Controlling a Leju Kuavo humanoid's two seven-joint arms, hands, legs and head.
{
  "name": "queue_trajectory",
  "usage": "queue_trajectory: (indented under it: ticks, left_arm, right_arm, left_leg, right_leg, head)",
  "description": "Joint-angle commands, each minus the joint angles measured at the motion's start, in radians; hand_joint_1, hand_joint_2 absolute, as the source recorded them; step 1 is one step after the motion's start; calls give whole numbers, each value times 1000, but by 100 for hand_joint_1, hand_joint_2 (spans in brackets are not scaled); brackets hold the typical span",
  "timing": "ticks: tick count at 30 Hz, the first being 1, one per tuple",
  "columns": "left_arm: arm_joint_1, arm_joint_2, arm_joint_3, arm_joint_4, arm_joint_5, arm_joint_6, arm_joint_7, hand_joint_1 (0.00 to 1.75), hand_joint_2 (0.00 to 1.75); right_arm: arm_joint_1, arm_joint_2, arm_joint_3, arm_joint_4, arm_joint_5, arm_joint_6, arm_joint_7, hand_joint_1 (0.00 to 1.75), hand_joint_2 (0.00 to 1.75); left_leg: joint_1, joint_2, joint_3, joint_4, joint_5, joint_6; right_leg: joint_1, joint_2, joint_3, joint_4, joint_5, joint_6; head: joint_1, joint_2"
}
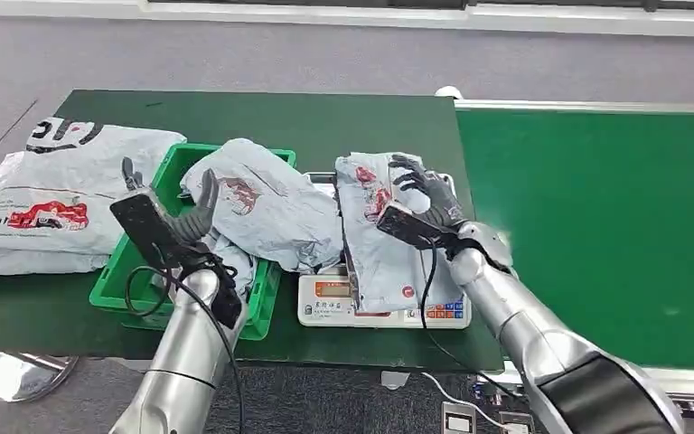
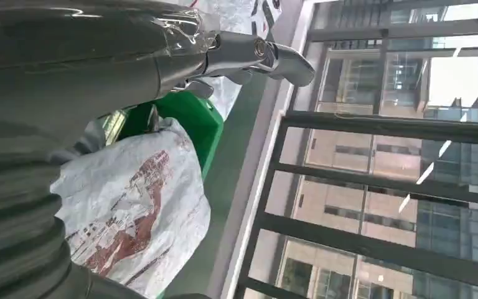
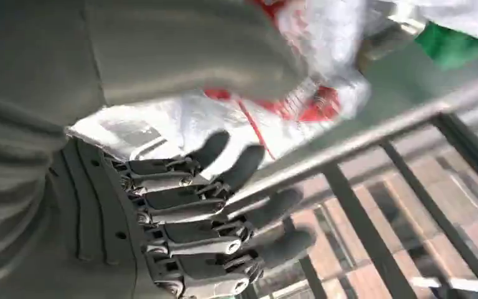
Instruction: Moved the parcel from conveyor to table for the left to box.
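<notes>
At the table's left edge I see a stack of grey mailers (image 1: 50,194). My left hand (image 1: 167,212) hovers over the green box (image 1: 267,298) at the front edge, fingers apart, holding nothing; a crumpled bag (image 1: 267,203) hangs over its right rim. By the right edge the parcel (image 1: 384,240) lies on the scale (image 1: 325,303), my right hand (image 1: 425,203) spread on it, grip unclear.
</notes>
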Motion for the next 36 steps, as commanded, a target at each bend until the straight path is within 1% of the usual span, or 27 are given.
queue_trajectory:
  ticks: [1, 2, 3, 5, 7, 8, 9, 12, 13, 14, 15, 16, 17, 22, 23, 24, 25, 26, 27, 28, 29, 30, 31, 32, 33, 34, 36]
  left_arm:
    - [-24, 85, -207, -21, -20, -8, 3, 0, 175]
    - [-6, 103, -251, -80, -26, 4, 3, 0, 175]
    - [1, 113, -268, -90, -18, -12, 3, 0, 175]
    - [1, 113, -268, -90, -18, -12, 3, 0, 175]
    - [11, 138, -307, -128, -11, -126, 3, 0, 175]
    - [12, 153, -340, -151, -11, -223, 3, 0, 175]
    - [12, 164, -366, -175, -17, -293, 3, 0, 175]
    - [12, 164, -366, -175, -17, -293, 3, 0, 175]
    - [6, 165, -382, -160, -21, -338, 3, 0, 175]
    - [-18, 158, -420, -101, -25, -425, 3, 0, 175]
    - [-18, 158, -420, -101, -25, -425, 3, 0, 175]
    - [-18, 158, -420, -101, -25, -425, 3, 0, 175]
    - [-26, 154, -441, -81, -31, -448, 3, 0, 175]
    - [-26, 154, -441, -81, -31, -448, 3, 0, 175]
    - [-31, 154, -456, -71, -18, -527, 3, 0, 175]
    - [-38, 152, -477, -47, -24, -592, 3, 0, 175]
    - [-51, 147, -498, -4, -23, -669, 3, 0, 175]
    - [-76, 146, -540, 52, -64, -693, 3, 0, 175]
    - [-129, 126, -578, 186, -96, -727, 3, 0, 175]
    - [-148, 115, -584, 235, -108, -739, 3, 0, 175]
    - [-176, 91, -580, 310, -130, -775, 3, 0, 175]
    - [-200, 74, -591, 364, -142, -791, 3, 0, 175]
    - [-238, 48, -595, 458, -161, -787, 3, 0, 175]
    - [-259, 39, -657, 478, -253, -703, 3, 0, 175]
    - [-277, 26, -673, 518, -283, -684, 32, 0, 175]
    - [-287, 12, -642, 549, -260, -720, 73, 0, 175]
    - [-291, 10, -637, 575, -274, -735, 137, 0, 175]
  right_arm:
    - [104, -69, -146, -236, -162, -145, -161, 0, 175]
    - [122, -84, -156, -280, -204, -155, -180, 0, 175]
    - [146, -99, -171, -325, -249, -141, -192, 0, 175]
    - [146, -99, -171, -325, -249, -141, -192, 0, 175]
    - [222, -144, -165, -472, -318, -167, -192, 0, 175]
    - [247, -168, -151, -537, -320, -212, -192, 0, 175]
    - [272, -173, -183, -570, -270, -286, -192, 0, 175]
    - [272, -173, -183, -570, -270, -286, -192, 0, 175]
    - [296, -153, -254, -593, -195, -286, -192, 0, 175]
    - [337, -152, -306, -605, -219, -286, -192, 0, 175]
    - [337, -152, -306, -605, -219, -286, -192, 0, 175]
    - [337, -152, -306, -605, -219, -286, -192, 0, 175]
    - [363, -163, -313, -619, -254, -286, -192, 0, 175]
    - [363, -163, -313, -619, -254, -286, -192, 0, 175]
    - [406, -154, -365, -641, -257, -286, -192, 0, 175]
    - [455, -133, -428, -681, -225, -286, -192, 0, 175]
    - [500, -94, -524, -712, -146, -286, -192, 0, 175]
    - [542, -56, -591, -745, -93, -286, -192, 0, 175]
    - [580, -44, -594, -714, -143, -286, -192, 0, 175]
    - [596, -45, -586, -685, -180, -286, -192, 0, 175]
    - [615, -37, -577, -667, -232, -266, -192, 0, 175]
    - [625, -51, -549, -661, -346, -178, -192, 0, 175]
    - [628, -52, -549, -649, -391, -129, -192, 0, 175]
    - [625, -49, -564, -630, -459, 3, -192, 0, 175]
    - [617, -45, -582, -613, -471, 36, -192, 0, 175]
    - [613, -43, -595, -587, -473, 111, -192, 0, 175]
    - [604, -37, -615, -545, -436, 139, -192, 0, 175]
  left_leg:
    - [1, -3, 1, -1, 0, 0]
    - [0, -2, 0, -1, 0, 0]
    - [1, -2, 1, -1, 0, 0]
    - [1, -3, 2, -1, 0, 0]
    - [0, -2, 2, -1, 0, 0]
    - [0, -3, 2, -1, 0, 0]
    - [1, -5, 2, -2, 0, 0]
    - [1, -5, 2, -2, 0, 0]
    - [0, -3, 1, -1, 0, 0]
    - [0, -5, 0, -1, 0, 0]
    - [1, -7, 1, -1, 0, 0]
    - [0, -3, 2, -1, -1, 0]
    - [0, -2, 1, 0, -2, 1]
    - [0, -1, 2, -1, -2, 0]
    - [0, -1, 3, -2, -2, 0]
    - [0, -1, 1, 0, -2, 0]
    - [0, -2, 2, -1, -2, 0]
    - [0, -3, 1, -1, -1, 0]
    - [1, -7, 3, -3, -1, 0]
    - [0, -8, 3, -2, -1, 0]
    - [1, -10, 5, -3, -1, 0]
    - [1, -9, 4, -2, -1, 1]
    - [1, -8, 5, -2, -2, 1]
    - [1, -8, 3, -1, -2, 2]
    - [1, -8, 4, -1, -2, 2]
    - [0, -6, 1, 0, -3, 2]
    - [-1, -3, 2, 0, -3, 2]
  right_leg:
    - [1, -3, 2, -1, -1, -1]
    - [0, -2, 1, -1, -1, 0]
    - [1, -2, 2, -2, -1, -1]
    - [1, -3, 3, -2, -1, -1]
    - [0, -2, 3, -2, -1, -1]
    - [1, -3, 3, -2, -1, 0]
    - [1, -5, 5, -3, -1, -1]
    - [1, -5, 5, -3, -1, -1]
    - [0, -2, 2, -2, 0, 0]
    - [0, -5, 2, -2, -1, 0]
    - [1, -7, 4, -3, -2, -1]
    - [0, -3, 4, -3, -1, -1]
    - [0, -2, 2, -2, -1, 0]
    - [0, -2, 3, -3, -1, -1]
    - [0, -1, 4, -4, 0, -1]
    - [0, -1, 1, -1, -1, 0]
    - [0, -2, 3, -2, -1, -1]
    - [0, -4, 2, -2, -1, 0]
    - [1, -7, 6, -5, -2, -1]
    - [0, -8, 5, -4, -2, -1]
    - [1, -10, 8, -5, -2, -1]
    - [1, -10, 7, -4, -3, 0]
    - [1, -9, 9, -5, -3, 0]
    - [1, -9, 7, -3, -3, 0]
    - [1, -9, 8, -4, -3, 0]
    - [0, -7, 5, -3, -3, 1]
    - [-1, -4, 4, -2, -2, 1]
  head:
    - [0, 0]
    - [0, 0]
    - [0, 0]
    - [0, 0]
    - [0, 0]
    - [0, 0]
    - [0, 0]
    - [0, 0]
    - [0, 0]
    - [0, 0]
    - [0, 0]
    - [0, 0]
    - [0, 0]
    - [0, 0]
    - [0, 0]
    - [0, 0]
    - [0, 0]
    - [0, 0]
    - [0, 0]
    - [0, 0]
    - [0, 0]
    - [0, 0]
    - [0, 0]
    - [0, 0]
    - [0, 0]
    - [0, 0]
    - [0, 0]
